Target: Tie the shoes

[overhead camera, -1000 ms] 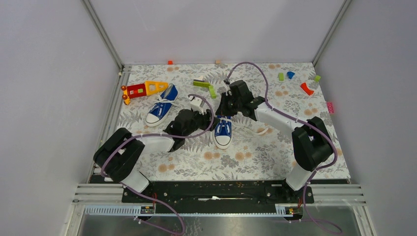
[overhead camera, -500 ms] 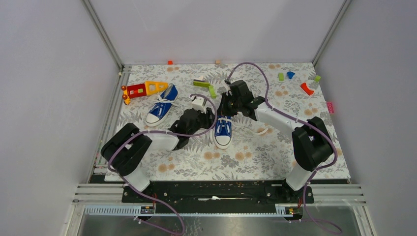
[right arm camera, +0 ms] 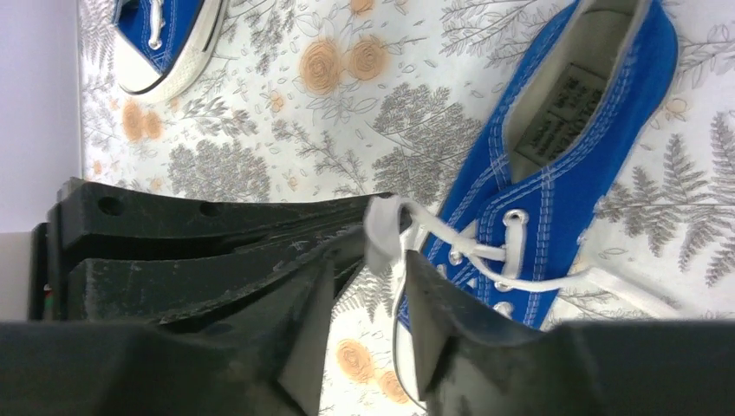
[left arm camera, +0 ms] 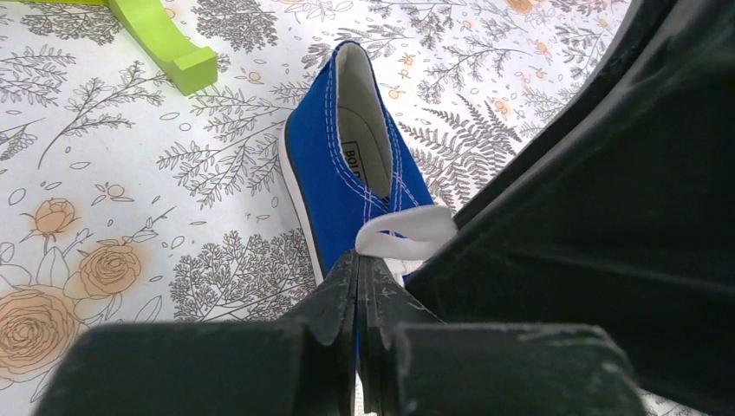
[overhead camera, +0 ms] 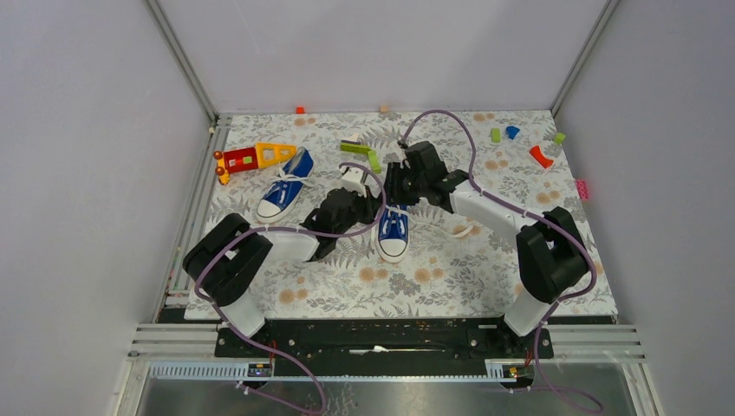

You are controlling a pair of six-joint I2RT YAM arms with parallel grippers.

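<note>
One blue shoe lies mid-table, toe toward the arms, and its twin lies to the left. Both grippers meet above the middle shoe's left side, by its opening. My left gripper is shut, and a white lace loop comes out at its tips beside that shoe. My right gripper stands open with its fingers either side of the same lace, next to the shoe. The other shoe shows at the top left of that view.
A red-orange-yellow toy lies at the back left, beside the left shoe. A green piece sits behind the grippers. Small red, green and blue blocks lie at the back right. A loose lace end trails right of the middle shoe.
My left gripper has closed onto the lace loop after edging toward the middle shoe. My right gripper, shut before, has opened around the lace.
</note>
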